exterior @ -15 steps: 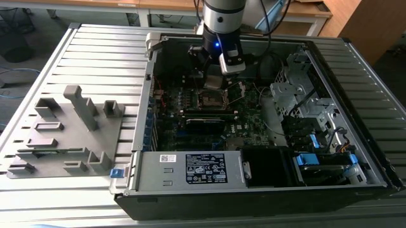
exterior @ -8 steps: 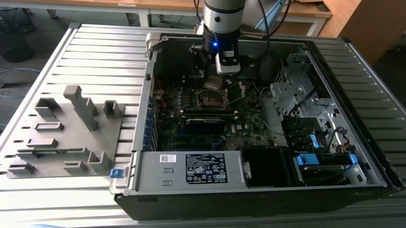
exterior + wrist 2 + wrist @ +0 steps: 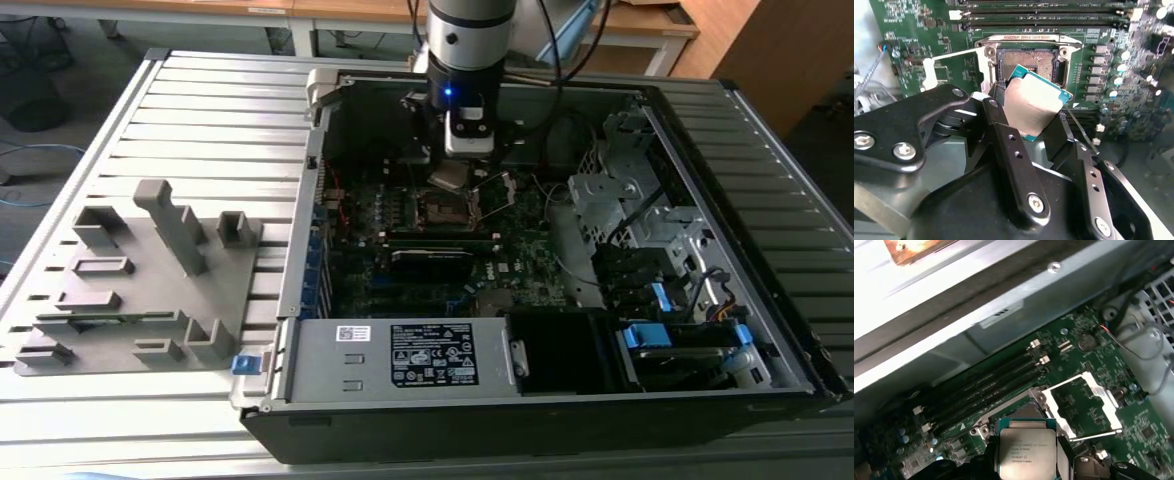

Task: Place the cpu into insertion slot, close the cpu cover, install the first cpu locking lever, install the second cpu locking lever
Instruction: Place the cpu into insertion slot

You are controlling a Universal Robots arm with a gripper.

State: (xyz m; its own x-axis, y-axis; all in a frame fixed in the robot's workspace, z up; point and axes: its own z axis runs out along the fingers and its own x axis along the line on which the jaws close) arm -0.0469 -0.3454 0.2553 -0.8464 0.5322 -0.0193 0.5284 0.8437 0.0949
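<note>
My gripper [image 3: 1029,107] is shut on the cpu [image 3: 1034,102], a flat square chip with a dull grey top and a green edge, gripped by two opposite sides between black fingers [image 3: 1004,135]. The chip hangs tilted just above the insertion slot [image 3: 1029,62], a square black socket with a metal rim on the green motherboard. In the first wrist view the cpu [image 3: 1027,452] hovers at the near edge of the slot [image 3: 1026,412]. The cpu cover [image 3: 1081,407], a thin silver frame, lies flipped open beside the slot, as the second wrist view [image 3: 954,67] also shows. In the exterior view the gripper [image 3: 454,172] sits over the slot [image 3: 445,208].
The motherboard lies inside an open computer case [image 3: 300,260] with tall metal walls. Memory slots [image 3: 1044,10] run beside the socket. A power supply [image 3: 400,355] and drive bays [image 3: 667,340] fill the near end. A grey fixture tray [image 3: 134,290] lies at the exterior view's left.
</note>
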